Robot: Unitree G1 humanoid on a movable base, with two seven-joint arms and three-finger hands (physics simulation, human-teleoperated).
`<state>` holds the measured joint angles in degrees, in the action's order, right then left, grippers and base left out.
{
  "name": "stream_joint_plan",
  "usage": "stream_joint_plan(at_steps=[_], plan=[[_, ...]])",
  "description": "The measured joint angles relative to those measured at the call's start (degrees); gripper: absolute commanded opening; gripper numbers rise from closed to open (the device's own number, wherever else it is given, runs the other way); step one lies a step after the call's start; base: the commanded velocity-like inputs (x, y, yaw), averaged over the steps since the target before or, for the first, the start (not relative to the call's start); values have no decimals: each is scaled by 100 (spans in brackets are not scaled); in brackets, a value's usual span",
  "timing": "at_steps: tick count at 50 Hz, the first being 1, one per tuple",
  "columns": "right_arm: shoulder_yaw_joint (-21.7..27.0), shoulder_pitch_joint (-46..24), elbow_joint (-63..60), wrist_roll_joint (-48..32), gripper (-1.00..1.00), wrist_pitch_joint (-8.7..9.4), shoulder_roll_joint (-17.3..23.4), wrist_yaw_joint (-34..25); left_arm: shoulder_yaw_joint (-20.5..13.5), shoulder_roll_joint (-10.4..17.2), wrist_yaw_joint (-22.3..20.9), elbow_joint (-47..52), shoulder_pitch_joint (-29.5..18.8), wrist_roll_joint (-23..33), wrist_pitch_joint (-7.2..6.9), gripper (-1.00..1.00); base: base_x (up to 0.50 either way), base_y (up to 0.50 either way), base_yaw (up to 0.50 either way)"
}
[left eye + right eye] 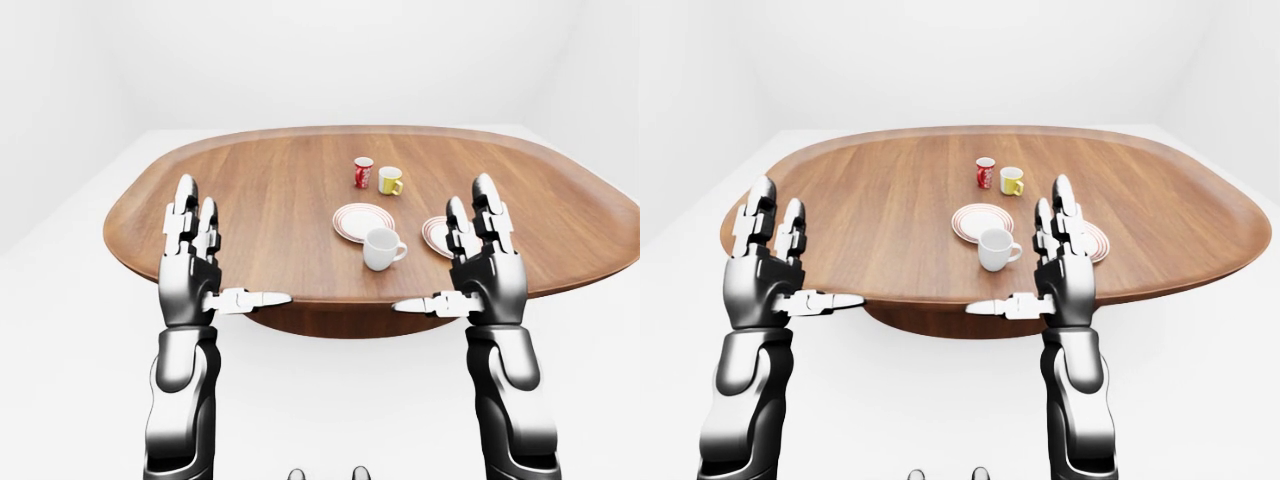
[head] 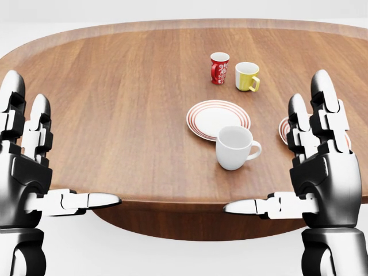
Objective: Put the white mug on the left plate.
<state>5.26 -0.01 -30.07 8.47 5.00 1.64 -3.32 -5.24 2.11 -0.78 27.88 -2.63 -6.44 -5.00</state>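
The white mug (image 2: 234, 147) stands upright on the wooden table (image 2: 115, 103), just below the left plate (image 2: 217, 118), a white plate with red rings, its handle to the right. A second ringed plate (image 2: 283, 129) lies to the right, mostly hidden behind my right hand. My left hand (image 2: 34, 167) is open and empty at the table's near edge, far left of the mug. My right hand (image 2: 305, 167) is open and empty, fingers up, just right of the mug and apart from it.
A red mug (image 2: 219, 68) and a yellow mug (image 2: 246, 76) stand above the left plate in the head view. The table is oval with a raised rim (image 1: 130, 200). White floor and walls surround it.
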Motion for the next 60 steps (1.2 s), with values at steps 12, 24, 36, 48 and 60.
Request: stream_joint_plan(at_steps=[12, 24, 36, 48, 60], plan=[[30, 27, -30, 58, 100, 0, -2, 21, 8, -7, -11, 27, 30, 3, 0, 99, 10, 0, 0], [29, 45, -138, 165, 100, 0, 3, -25, 9, -8, -17, 60, 16, 2, 0, 98, 50, 0, 0], [23, 64, -161, 201, 100, 0, 3, -65, 16, -9, -28, 91, 18, 5, 0, 98, 50, 0, 0], [30, 69, -187, 211, 100, 0, 9, -89, 15, -9, -39, 132, 14, -1, 0, 98, 50, 0, 0], [36, 38, -186, 210, 100, 0, 16, -98, -2, 2, -38, 156, -22, -16, 0, 98, 50, 0, 0]])
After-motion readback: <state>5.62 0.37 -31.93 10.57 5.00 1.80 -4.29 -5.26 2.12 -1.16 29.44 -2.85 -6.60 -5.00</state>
